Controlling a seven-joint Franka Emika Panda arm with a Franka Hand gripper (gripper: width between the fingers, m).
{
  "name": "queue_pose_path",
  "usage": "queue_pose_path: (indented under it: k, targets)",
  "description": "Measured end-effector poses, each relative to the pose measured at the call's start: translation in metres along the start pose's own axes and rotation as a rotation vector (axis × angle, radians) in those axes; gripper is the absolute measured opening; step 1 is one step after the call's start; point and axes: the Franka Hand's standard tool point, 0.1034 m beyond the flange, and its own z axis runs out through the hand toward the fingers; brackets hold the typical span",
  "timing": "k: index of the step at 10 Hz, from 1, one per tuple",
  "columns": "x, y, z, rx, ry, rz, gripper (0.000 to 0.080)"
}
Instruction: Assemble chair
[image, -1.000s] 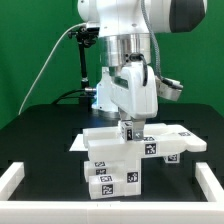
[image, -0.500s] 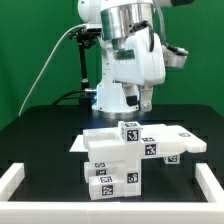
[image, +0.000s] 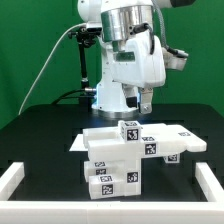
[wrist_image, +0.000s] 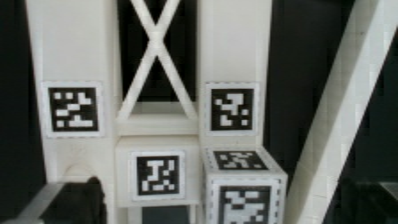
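Exterior view: the chair (image: 122, 158) sits assembled in blocky form on the counter (image: 40, 130), directly below the end effector (image: 141, 100), well apart. Its long axis runs across the counter. End effector fully spread, holding nothing.

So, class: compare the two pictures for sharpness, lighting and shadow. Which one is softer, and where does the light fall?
Exterior view: sharp and evenly lit; the white chair pieces stand bright on the black table, with glossy highlights on the arm above the open gripper. Wrist view: softer and slightly blurred, yet the square tags stay readable; its edges fall into dark shadow.
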Motion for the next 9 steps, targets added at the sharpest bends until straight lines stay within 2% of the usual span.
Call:
queue_pose_path:
  k: [1,3,5,6,7,9]
  targets:
    - [-0.002,0.000,0.000,0.000,-0.001,-0.005,0.0649]
    - [-0.026,0.009,-0.005,-0.003,-0.019,-0.057,0.0649]
    - [-0.044,0.017,-0.022,-0.004,-0.033,-0.167,0.0649]
    - [-0.046,0.014,-0.029,0.006,-0.020,-0.229,0.0649]
    - [-0.044,0.012,-0.028,0.015,-0.012,-0.283,0.0649]
    - [-0.044,0.012,-0.027,0.014,-0.012,-0.420,0.0649]
